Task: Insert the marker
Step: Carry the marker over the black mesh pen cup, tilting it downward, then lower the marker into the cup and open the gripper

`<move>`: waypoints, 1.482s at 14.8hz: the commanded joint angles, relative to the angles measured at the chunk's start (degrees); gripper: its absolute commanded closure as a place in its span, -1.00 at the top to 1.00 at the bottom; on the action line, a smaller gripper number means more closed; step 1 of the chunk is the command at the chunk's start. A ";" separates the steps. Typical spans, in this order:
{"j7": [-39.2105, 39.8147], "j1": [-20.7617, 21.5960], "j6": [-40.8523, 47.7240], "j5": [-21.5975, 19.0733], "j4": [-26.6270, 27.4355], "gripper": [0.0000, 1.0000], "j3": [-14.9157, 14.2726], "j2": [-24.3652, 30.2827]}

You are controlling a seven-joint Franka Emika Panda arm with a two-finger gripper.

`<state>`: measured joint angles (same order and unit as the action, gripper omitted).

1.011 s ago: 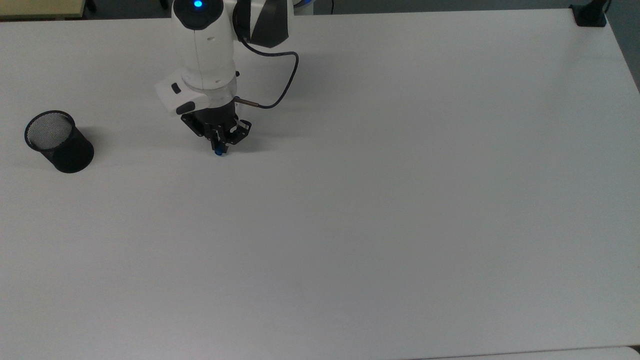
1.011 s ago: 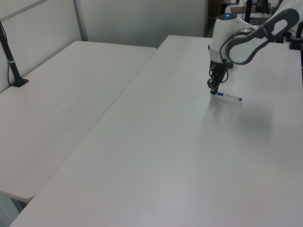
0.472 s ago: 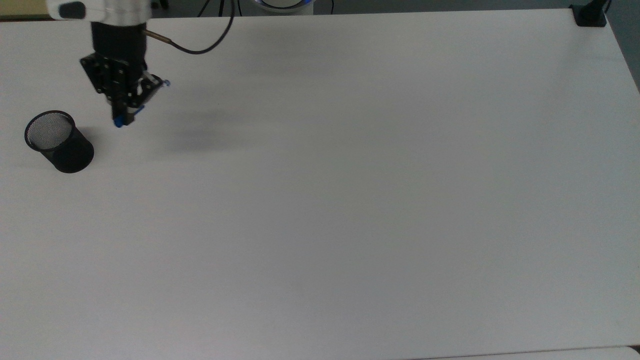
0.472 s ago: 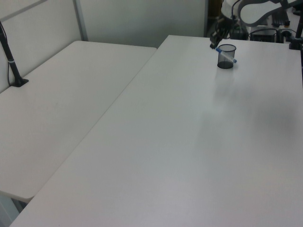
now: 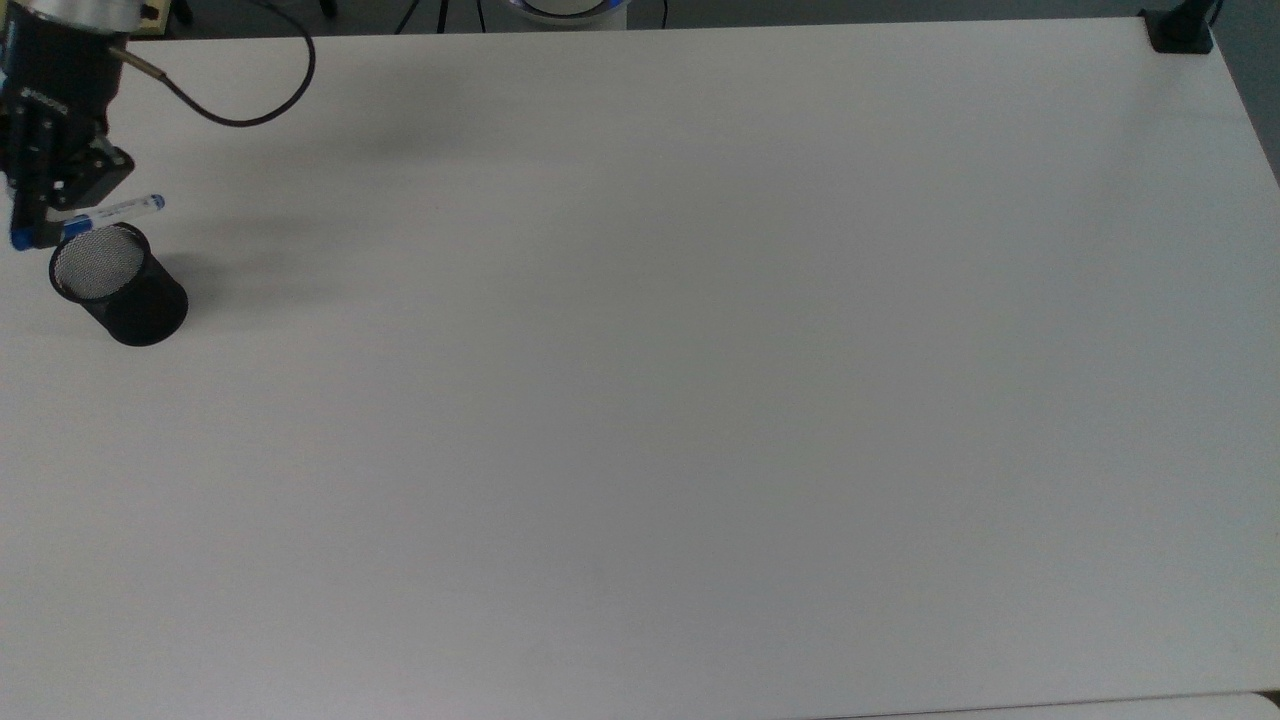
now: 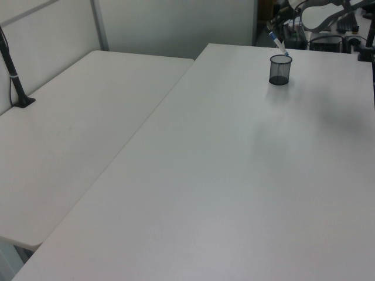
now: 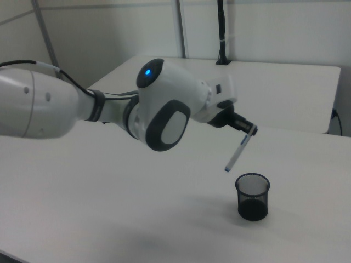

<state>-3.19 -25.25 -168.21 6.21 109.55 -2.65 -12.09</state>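
Jaws clamped on the marker [image 7: 239,150] near its upper end: the gripper [image 7: 251,130] holds it tilted in the air, lower tip just above and beside the rim of the black mesh cup [image 7: 253,196]. In the right view the arm [image 7: 164,112] reaches in from the frame's left. In the top view the cup [image 5: 118,283] stands near the white table's [image 5: 700,400] left edge, with broad bare surface spreading rightward.

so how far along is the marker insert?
Done: the marker is off the table and shut in the gripper. In hand: it hangs tilted, lower tip above and beside the mesh pen cup, not yet inside. Left: line the tip up over the opening, lower it and release.
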 commanded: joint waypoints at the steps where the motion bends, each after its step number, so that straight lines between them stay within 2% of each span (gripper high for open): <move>1: 1.08 -2.69 -1.15 -1.81 -9.08 -1.00 0.45 -6.54; 2: 1.25 -3.31 -2.29 -1.82 -9.52 -1.00 0.45 -7.50; 4: 1.43 -3.23 -10.78 -1.47 -9.27 -1.00 0.36 -11.45; 6: 1.43 -3.06 -13.37 -1.29 -8.04 -1.00 0.36 -12.17; 9: 1.87 -2.79 -13.73 -0.77 -5.32 -1.00 0.63 -11.56; 12: 7.83 -3.23 -13.73 -0.50 0.64 -1.00 0.63 -8.75; 18: 10.21 -3.49 -16.10 -0.41 3.83 -0.97 0.63 -8.13; 19: 10.05 -3.58 -16.10 -0.50 3.92 -0.91 0.63 -8.04; 21: 9.78 -4.37 -15.93 -0.76 3.92 -0.48 0.63 -7.08; 22: 9.52 -4.55 -15.75 -1.02 3.83 0.14 0.72 -6.81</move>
<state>5.23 -28.64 -183.29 5.68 110.50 -2.15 -22.33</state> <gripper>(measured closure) 0.819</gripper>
